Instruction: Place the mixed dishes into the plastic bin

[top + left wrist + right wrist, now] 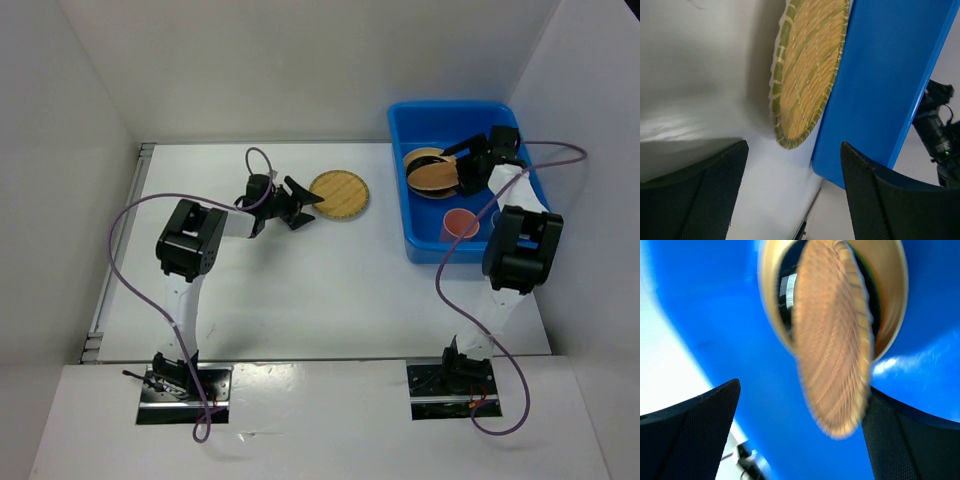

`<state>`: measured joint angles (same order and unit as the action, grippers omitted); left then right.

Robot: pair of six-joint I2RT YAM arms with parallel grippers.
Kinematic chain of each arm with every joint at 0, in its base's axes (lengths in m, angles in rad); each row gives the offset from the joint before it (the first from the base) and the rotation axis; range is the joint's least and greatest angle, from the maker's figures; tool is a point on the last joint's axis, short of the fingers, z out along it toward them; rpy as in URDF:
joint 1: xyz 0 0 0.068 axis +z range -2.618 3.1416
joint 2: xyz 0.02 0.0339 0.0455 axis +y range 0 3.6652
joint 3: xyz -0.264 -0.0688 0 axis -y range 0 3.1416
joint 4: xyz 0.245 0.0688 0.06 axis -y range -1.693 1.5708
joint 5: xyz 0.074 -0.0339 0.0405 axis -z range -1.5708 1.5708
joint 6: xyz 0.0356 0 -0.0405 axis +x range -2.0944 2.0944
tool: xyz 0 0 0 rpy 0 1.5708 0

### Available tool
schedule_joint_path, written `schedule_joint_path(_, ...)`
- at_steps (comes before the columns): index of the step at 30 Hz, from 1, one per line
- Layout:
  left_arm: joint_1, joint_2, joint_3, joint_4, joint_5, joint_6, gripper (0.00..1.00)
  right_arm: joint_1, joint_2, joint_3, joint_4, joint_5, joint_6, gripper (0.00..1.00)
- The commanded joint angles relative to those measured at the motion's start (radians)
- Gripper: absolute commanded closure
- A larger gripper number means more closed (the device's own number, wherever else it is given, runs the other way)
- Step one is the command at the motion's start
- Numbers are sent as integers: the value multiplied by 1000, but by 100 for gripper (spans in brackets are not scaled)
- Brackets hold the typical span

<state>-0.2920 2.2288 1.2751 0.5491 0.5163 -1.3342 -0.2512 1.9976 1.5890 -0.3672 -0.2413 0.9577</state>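
The woven bamboo plate (340, 196) lies flat on the white table. My left gripper (308, 208) stands open just left of it, with nothing between its fingers. In the left wrist view the woven plate (807, 70) sits ahead of the open gripper (792, 190), with the blue plastic bin (880, 75) behind it. My right gripper (458, 165) hangs open inside the bin (400, 180). A light wood plate (835, 340), blurred, tilts off a stack of plates (890, 290), its lower edge close to one pad of the open gripper (800, 430). A pink cup (460, 224) stands in the bin's near part.
The bin sits at the table's far right, close to the white side wall. White walls enclose the table on the left, back and right. A purple cable (130, 215) loops from each arm. The right arm (940, 135) shows beyond the bin in the left wrist view.
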Motion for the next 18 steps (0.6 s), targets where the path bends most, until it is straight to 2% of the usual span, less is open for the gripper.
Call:
schedule_joint_path(1, -21, 74, 33, 31, -64, -29, 20, -3, -189, 8, -67, 49, -5, 0)
schedule_joint_path(6, -52, 132, 75, 31, -84, -40, 29, 21, -347, -3, -162, 120, -27, 0)
schedule_joint_path(9, -70, 158, 98, 31, -93, -40, 43, 41, -436, -3, -187, 148, -36, 0)
schedule_joint_path(10, -70, 158, 98, 40, -93, -40, 48, 41, -469, -3, -202, 148, -36, 0)
schedule_joint_path(11, -79, 170, 98, 40, -93, -52, 61, 41, -482, -3, -217, 148, -46, 0)
schedule_joint_path(14, -79, 180, 98, 49, -102, -62, 79, 63, -534, 20, -230, 139, -72, 0)
schedule_joint_path(15, -79, 180, 84, 70, -102, -62, 91, 75, -549, 20, -230, 129, -89, 0)
schedule_joint_path(16, -79, 180, 84, 81, -102, -62, 97, 85, -580, 20, -230, 111, -99, 0)
schedule_joint_path(18, -79, 166, 50, 93, -114, -62, 100, 86, -606, 9, -204, 39, -129, 0)
